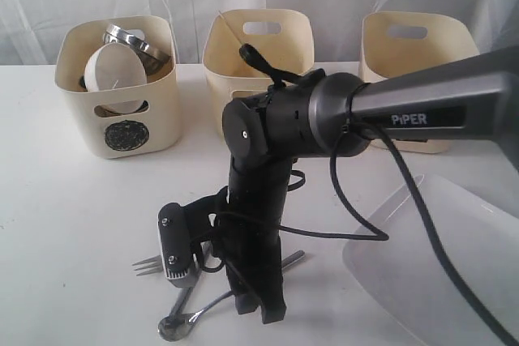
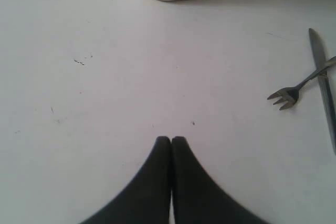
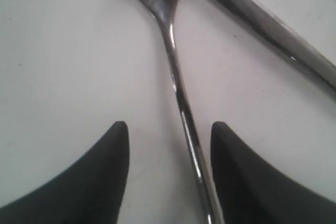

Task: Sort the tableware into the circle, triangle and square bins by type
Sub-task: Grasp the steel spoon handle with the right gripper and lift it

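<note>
My right gripper (image 3: 168, 127) is open and low over the table, its fingers astride the handle of the steel spoon (image 3: 176, 72), which runs closer to one finger (image 3: 231, 156). A second steel handle (image 3: 268, 22) crosses near the spoon's bowl. In the exterior view the right gripper (image 1: 259, 304) stands over the cutlery, with the spoon (image 1: 177, 326) and fork (image 1: 147, 265) beside it. My left gripper (image 2: 171, 139) is shut on nothing above bare table, with the fork (image 2: 286, 96) and knife (image 2: 323, 90) off to one side. The mugs are out of view.
Three cream bins stand at the back: the circle-marked bin (image 1: 122, 131) holds the small white bowl (image 1: 115, 69) and steel bowl (image 1: 134, 38); then the middle bin (image 1: 259, 42) and right bin (image 1: 415, 42). The large white plate (image 1: 454, 269) lies at front right.
</note>
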